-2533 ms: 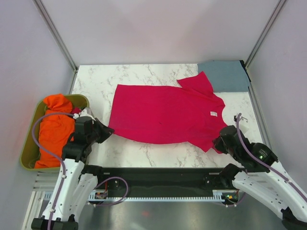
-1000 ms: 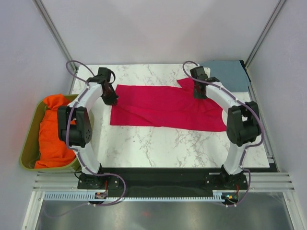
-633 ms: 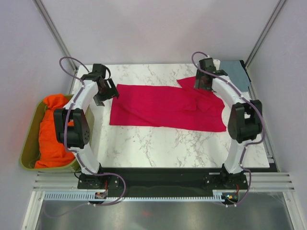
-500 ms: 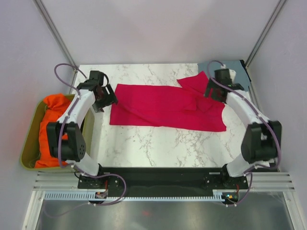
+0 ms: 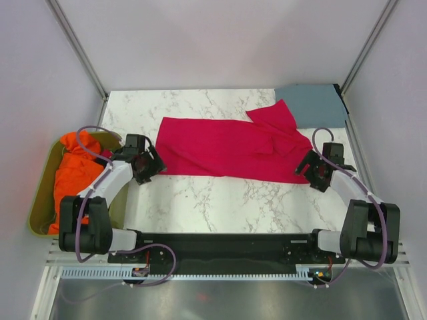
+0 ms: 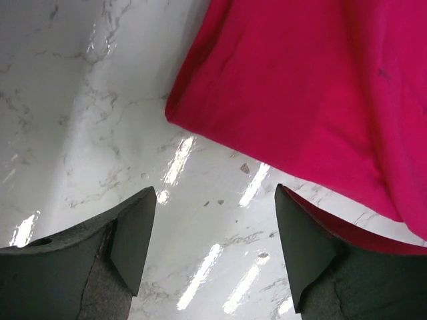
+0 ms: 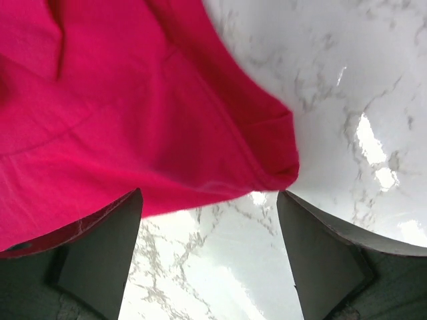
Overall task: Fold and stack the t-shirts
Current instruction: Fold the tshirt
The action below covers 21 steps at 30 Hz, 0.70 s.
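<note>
The left arm (image 5: 112, 181) and right arm (image 5: 353, 191) have white links and black joints, each trailed by a lilac cable (image 5: 322, 129). The left pincer (image 6: 215, 195) has dark grey, wedge-shaped fingers (image 6: 130, 233).

My tally at this station:

- One crimson-red short-sleeved cloth t-shirt (image 5: 227, 147).
- One slate blue-grey cloth t-shirt (image 5: 313, 105), folded to a rectangle.
- One heap of bright orange cloth (image 5: 73, 177). I cannot tell how many garments are in it.
- One olive-green rectangular bin (image 5: 38, 203).
- One white marble-patterned table (image 5: 207, 193).
- Two white-and-black jointed arms.
- Two grippers, the left gripper (image 5: 149, 165) and the right gripper (image 5: 309, 168).
- Four dark padded fingers, one pair in my left wrist view (image 6: 127, 233) and one pair in my right wrist view (image 7: 100, 247).
</note>
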### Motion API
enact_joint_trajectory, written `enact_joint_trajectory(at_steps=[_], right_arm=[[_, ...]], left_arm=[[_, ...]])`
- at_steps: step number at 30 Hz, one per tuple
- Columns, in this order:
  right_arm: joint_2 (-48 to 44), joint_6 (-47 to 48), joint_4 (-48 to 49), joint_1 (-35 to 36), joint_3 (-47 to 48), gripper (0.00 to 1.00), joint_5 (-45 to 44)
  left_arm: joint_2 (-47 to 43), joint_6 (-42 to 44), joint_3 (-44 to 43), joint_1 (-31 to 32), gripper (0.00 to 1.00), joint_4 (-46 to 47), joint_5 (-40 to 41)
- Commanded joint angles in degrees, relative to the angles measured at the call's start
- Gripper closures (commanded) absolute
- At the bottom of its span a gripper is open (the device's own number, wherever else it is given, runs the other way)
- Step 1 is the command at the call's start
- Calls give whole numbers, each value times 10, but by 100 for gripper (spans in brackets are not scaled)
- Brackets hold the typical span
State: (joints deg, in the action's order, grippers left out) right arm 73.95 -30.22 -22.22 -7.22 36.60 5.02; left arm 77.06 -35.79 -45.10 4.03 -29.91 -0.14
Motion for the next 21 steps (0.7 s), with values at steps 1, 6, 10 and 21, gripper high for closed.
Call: enact_joint_trajectory(at_steps=[1, 6, 10, 21], right_arm=[[15, 4, 69, -32, -1, 11, 40], [43, 9, 88, -47, 7, 16, 49], [49, 12, 96, -51, 1, 25, 48], [30, 22, 96, -53, -7, 100, 43]], left_arm=[[5, -30, 7, -3, 21, 70, 13], [13, -35, 17, -3, 21, 117, 20], [42, -45, 21, -3, 21, 137, 27], [82, -55, 34, -3, 86, 187, 50]])
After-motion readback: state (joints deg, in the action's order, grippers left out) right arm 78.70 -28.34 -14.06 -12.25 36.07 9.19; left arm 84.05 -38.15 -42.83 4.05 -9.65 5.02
